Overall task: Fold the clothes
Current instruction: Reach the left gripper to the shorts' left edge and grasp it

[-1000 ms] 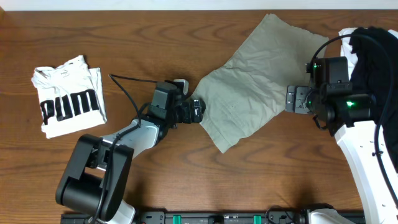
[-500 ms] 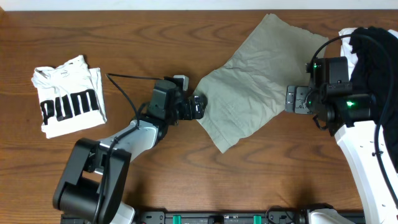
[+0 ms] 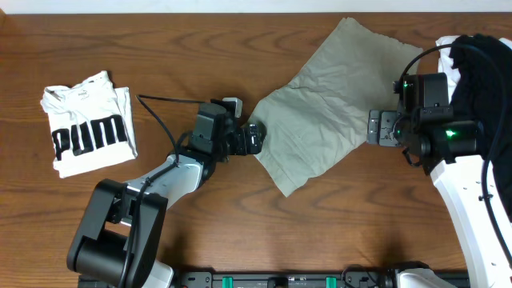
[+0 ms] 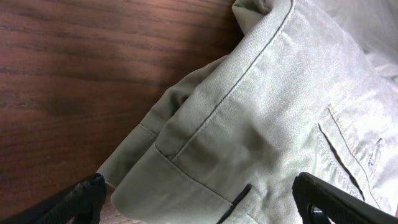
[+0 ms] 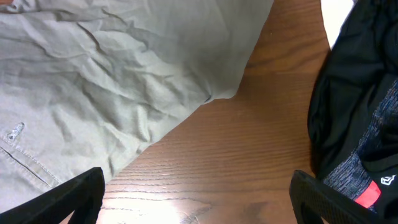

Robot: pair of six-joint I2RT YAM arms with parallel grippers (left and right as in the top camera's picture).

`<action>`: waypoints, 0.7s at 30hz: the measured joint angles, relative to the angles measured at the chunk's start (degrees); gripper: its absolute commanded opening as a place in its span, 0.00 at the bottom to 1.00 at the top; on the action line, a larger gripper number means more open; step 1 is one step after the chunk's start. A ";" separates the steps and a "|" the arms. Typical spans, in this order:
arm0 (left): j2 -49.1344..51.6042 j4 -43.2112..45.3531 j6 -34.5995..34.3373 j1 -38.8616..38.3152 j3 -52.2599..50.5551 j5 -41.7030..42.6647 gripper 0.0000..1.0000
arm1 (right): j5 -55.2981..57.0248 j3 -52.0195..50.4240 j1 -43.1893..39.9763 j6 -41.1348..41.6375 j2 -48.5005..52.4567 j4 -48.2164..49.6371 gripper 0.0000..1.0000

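Both gape wide and empty: left gripper should pinch the shorts' left corner through all layers, right gripper the right edge.

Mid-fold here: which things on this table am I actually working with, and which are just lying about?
In the job:
khaki shorts, mid-table
left gripper, open at their waistband corner
right gripper, open at their opposite edge

Lying about:
white Puma T-shirt, already folded, far left
black garment, heaped at the right edge
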 measured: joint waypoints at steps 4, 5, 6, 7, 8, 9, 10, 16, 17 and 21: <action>0.00 0.00 -0.37 -0.22 0.00 0.00 0.89 | 0.00 0.00 0.00 0.00 0.00 0.00 0.93; 0.00 0.00 -0.61 -0.37 0.00 0.00 0.88 | 0.00 0.00 0.00 0.00 0.00 0.00 0.93; 0.00 0.00 -0.70 -0.57 0.00 0.00 0.88 | 0.00 0.00 0.00 0.00 0.00 0.00 0.93; 0.00 -0.02 -0.81 -0.81 0.00 0.00 0.88 | 0.00 0.00 0.00 0.00 0.00 0.00 0.93; 0.00 0.00 -0.85 -1.09 0.00 0.02 0.88 | -0.02 0.00 0.02 0.00 0.00 0.00 0.93; 0.00 0.00 -0.98 -1.40 0.00 0.02 0.88 | -0.02 0.00 0.00 0.00 0.00 0.00 0.93; 0.00 0.00 -1.01 -1.62 0.00 0.02 0.88 | -0.02 0.00 0.00 0.00 0.00 0.00 0.93; 0.50 0.02 -1.03 -2.27 0.00 0.02 0.88 | -0.02 0.00 0.00 0.00 0.00 -0.17 0.93; 0.90 0.02 -1.03 -2.27 0.00 0.02 0.88 | -0.02 0.00 0.00 0.00 0.00 -0.28 0.93; 2.19 0.02 -0.87 -2.27 0.00 -0.33 0.95 | -0.02 0.00 0.02 0.00 0.00 -0.44 0.93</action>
